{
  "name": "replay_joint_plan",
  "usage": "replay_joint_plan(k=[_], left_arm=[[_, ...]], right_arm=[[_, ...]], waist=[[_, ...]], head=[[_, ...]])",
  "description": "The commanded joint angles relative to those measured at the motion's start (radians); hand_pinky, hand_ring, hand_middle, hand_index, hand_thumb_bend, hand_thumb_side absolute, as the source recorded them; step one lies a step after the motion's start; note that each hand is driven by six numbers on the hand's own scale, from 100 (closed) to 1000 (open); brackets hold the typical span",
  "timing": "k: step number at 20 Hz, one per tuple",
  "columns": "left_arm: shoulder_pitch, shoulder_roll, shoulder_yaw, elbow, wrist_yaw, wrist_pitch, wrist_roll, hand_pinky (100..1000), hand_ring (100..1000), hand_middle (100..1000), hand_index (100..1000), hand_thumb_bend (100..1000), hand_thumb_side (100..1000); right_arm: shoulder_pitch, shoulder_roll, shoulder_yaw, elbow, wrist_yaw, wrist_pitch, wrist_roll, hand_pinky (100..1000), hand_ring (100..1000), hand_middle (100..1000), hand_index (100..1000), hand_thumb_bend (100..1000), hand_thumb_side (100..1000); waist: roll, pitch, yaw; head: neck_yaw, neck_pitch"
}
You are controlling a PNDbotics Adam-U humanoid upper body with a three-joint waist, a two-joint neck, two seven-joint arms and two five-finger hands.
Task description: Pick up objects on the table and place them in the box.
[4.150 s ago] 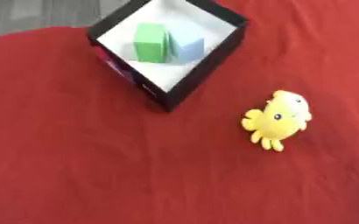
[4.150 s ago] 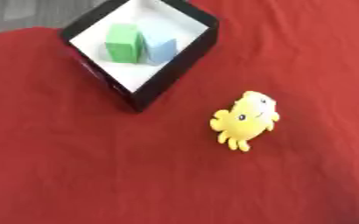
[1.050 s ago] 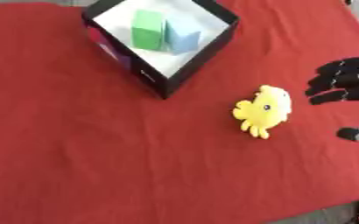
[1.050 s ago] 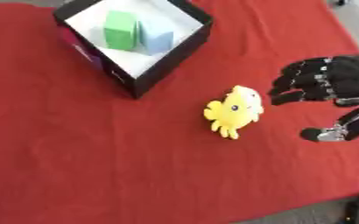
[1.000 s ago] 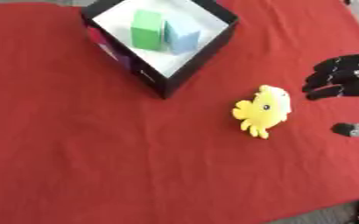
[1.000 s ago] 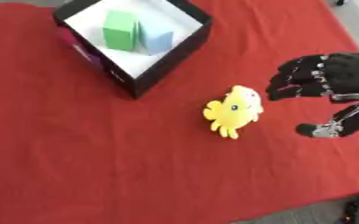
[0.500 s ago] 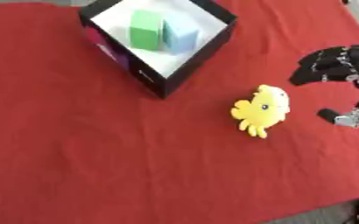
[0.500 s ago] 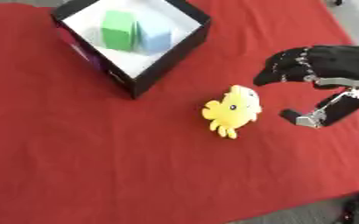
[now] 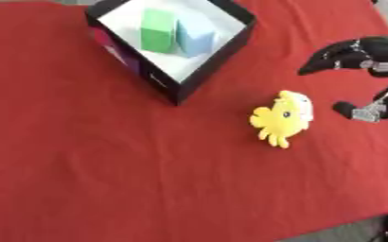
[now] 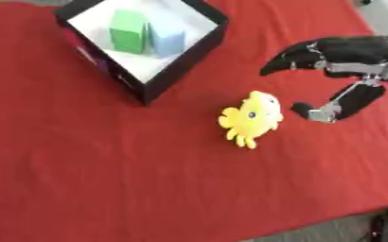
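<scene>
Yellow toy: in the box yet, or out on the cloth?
Out. The yellow toy lies on the red cloth, apart from the box; the right hand is open beside it, not touching.

It looks like a test bench or lab setup more than a home. A plain red cloth (image 10: 106, 179) covers the table, with bare grey floor (image 10: 313, 234) at 5 o'clock.

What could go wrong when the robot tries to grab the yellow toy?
The right hand is open beside the yellow toy, not touching it. Its fingers might bump the small toy and slide it across the red cloth instead of catching it. Also, the box already holds a green block and a blue block, so the toy might land on top of them.
</scene>
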Motion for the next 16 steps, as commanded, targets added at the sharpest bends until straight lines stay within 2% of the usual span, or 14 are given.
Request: replay_joint_plan(k=[1,7,15,16], left_arm=[[-0.012,0.011,0.001,-0.020,0.001,0.003,-0.002,809,704,703,778,100,700],[-0.026,0.012,-0.004,-0.020,0.002,0.011,-0.006,808,704,701,776,100,701],[-0.031,0.008,-0.006,-0.020,0.000,0.013,-0.012,807,703,699,775,100,703],[-0.030,0.008,-0.006,-0.020,0.000,0.013,-0.012,806,704,699,775,100,704]], right_arm=[[-0.030,-0.007,-0.020,0.037,-0.095,-0.134,0.259,902,880,866,987,199,452],[-0.065,0.036,-0.030,0.091,-0.225,-0.134,0.475,914,892,878,991,218,358],[-0.076,0.061,-0.014,0.099,-0.208,-0.134,0.497,917,890,872,988,254,226],[-0.075,0.062,-0.011,0.097,-0.202,-0.134,0.497,919,890,872,990,266,186]], waist=[[-0.010,-0.017,0.003],[-0.016,-0.006,0.021],[-0.013,0.003,0.030],[-0.012,0.002,0.029]], head=[[-0.006,0.003],[-0.013,0.006],[-0.048,-0.010],[-0.054,-0.012]])
